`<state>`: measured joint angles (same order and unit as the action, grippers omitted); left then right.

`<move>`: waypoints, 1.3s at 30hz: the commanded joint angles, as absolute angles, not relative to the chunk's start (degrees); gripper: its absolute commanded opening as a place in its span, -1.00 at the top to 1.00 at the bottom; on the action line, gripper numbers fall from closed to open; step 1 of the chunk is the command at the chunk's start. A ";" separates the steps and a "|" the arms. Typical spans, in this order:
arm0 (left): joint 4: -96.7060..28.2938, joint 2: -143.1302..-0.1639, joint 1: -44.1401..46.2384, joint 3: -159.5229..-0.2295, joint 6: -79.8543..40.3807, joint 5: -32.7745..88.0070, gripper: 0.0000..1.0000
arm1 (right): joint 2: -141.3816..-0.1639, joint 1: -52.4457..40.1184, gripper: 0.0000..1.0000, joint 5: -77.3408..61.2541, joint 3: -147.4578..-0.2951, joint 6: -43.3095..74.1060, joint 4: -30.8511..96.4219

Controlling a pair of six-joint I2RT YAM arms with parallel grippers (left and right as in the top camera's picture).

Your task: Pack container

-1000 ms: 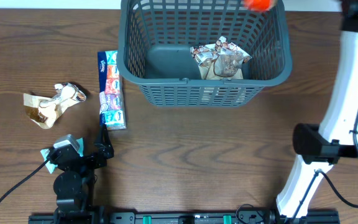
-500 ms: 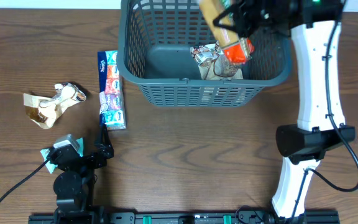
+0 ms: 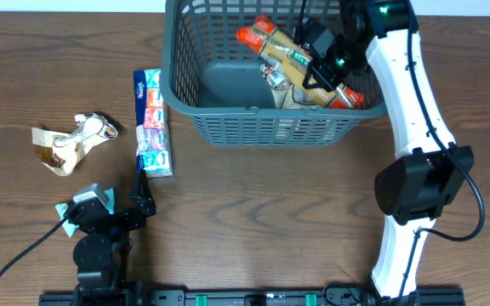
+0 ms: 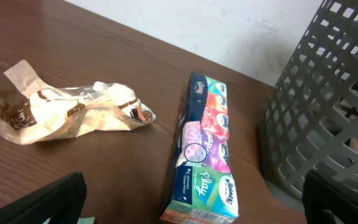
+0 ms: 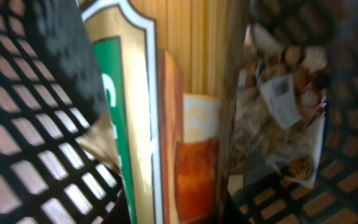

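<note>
The dark grey lattice container stands at the back middle of the table. My right gripper reaches into it, shut on a long orange and gold packet that lies slanted across the inside. In the right wrist view the packet fills the space between the fingers. A crumpled clear snack bag lies under it on the container's base. My left gripper rests open and empty near the front left. A multicoloured tissue pack lies just ahead of it, beside the container wall.
A crumpled brown and clear wrapper lies at the left of the table, also in the left wrist view. The tissue pack lies lengthwise left of the container.
My right arm has swung in from the back right and lowered the orange and gold packet into the container. The left arm has not moved.
</note>
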<state>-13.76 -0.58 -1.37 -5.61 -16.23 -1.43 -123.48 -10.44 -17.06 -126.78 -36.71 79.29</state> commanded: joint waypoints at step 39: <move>-15.42 -0.23 -1.58 -4.71 -15.25 -0.43 -0.96 | -122.10 -2.33 -0.99 7.53 -172.20 -16.40 69.34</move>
<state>-13.74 -0.58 -1.37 -5.61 -16.23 -1.43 -122.98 -7.25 -4.45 -164.16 -21.85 66.37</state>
